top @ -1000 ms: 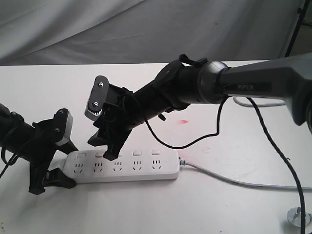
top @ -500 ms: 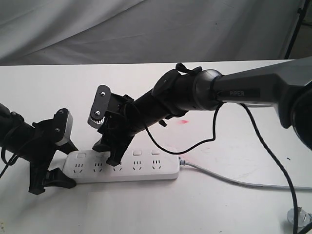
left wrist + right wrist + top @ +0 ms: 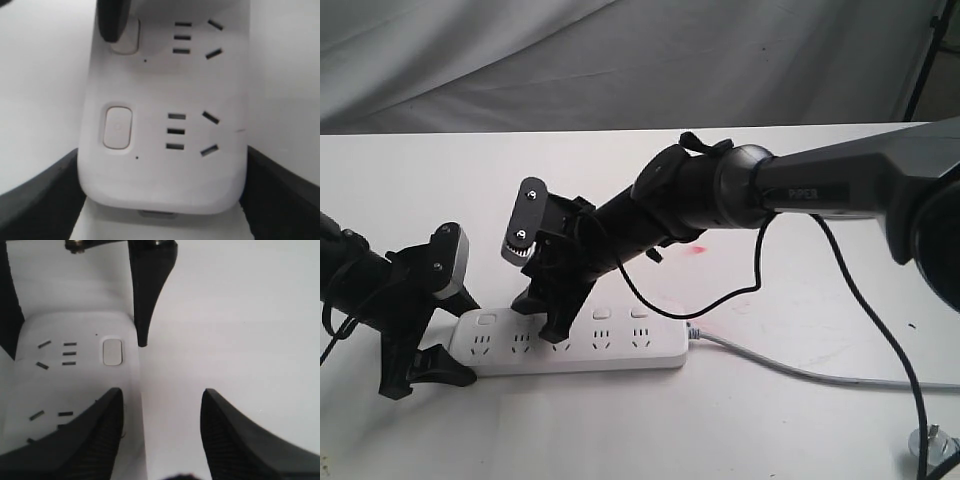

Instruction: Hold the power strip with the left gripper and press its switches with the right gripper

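The white power strip point(image 3: 610, 345) lies on the table, with its grey cord point(image 3: 790, 368) running off to the right. My left gripper point(image 3: 453, 338) is shut on the strip's left end, one black finger point(image 3: 40, 195) against each long side. In the left wrist view the end switch point(image 3: 117, 127) is uncovered. A black fingertip point(image 3: 115, 22) of the right gripper covers the second switch. My right gripper point(image 3: 542, 318) is open. One of its fingers point(image 3: 95, 435) is over the strip and the other point(image 3: 240, 440) is over bare table behind it.
A black cable point(image 3: 880, 330) hangs from the PIPER arm point(image 3: 820, 190) and loops over the table at the right. A small metal foot point(image 3: 932, 442) stands at the front right corner. A red mark point(image 3: 698, 249) shows behind the strip. Grey cloth covers the back.
The right arm has swung lower and slightly right. Its fingertip has come down from above the strip onto the row of switches. The left gripper and the strip have not moved.
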`<state>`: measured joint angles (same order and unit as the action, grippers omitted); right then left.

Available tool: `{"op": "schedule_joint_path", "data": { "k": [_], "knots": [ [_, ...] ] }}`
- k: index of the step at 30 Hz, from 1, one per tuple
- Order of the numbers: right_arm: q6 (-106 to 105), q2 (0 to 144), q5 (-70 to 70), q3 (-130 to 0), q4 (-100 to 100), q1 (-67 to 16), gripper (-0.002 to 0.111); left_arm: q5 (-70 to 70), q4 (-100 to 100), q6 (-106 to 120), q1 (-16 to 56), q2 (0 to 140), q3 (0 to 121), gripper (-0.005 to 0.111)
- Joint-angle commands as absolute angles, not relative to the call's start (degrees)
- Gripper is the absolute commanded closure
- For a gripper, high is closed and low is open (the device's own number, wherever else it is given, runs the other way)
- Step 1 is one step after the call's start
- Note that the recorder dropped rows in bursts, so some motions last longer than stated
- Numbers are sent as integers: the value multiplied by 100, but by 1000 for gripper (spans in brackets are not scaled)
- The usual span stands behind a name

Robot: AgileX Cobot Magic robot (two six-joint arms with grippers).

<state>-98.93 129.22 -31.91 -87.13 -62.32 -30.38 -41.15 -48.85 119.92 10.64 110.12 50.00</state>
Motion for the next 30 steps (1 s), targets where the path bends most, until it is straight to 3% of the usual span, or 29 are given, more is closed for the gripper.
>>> {"op": "schedule_joint_path", "data": {
  "k": [1, 15, 30],
  "knots": [
    [-9885, 13096, -3197, -8702, -6136, -3057, 63, -4073, -4910, 11999, 1094, 11033, 5027, 40],
    [-9846, 13349, -3244, -8702, -5391, -3081, 63, -4073, -4910, 11999, 1094, 11033, 5027, 40],
    [-9867, 12903, -3305, -8744, -6062, -3081, 63, -4073, -4910, 11999, 1094, 11033, 5027, 40]
  ]
}}
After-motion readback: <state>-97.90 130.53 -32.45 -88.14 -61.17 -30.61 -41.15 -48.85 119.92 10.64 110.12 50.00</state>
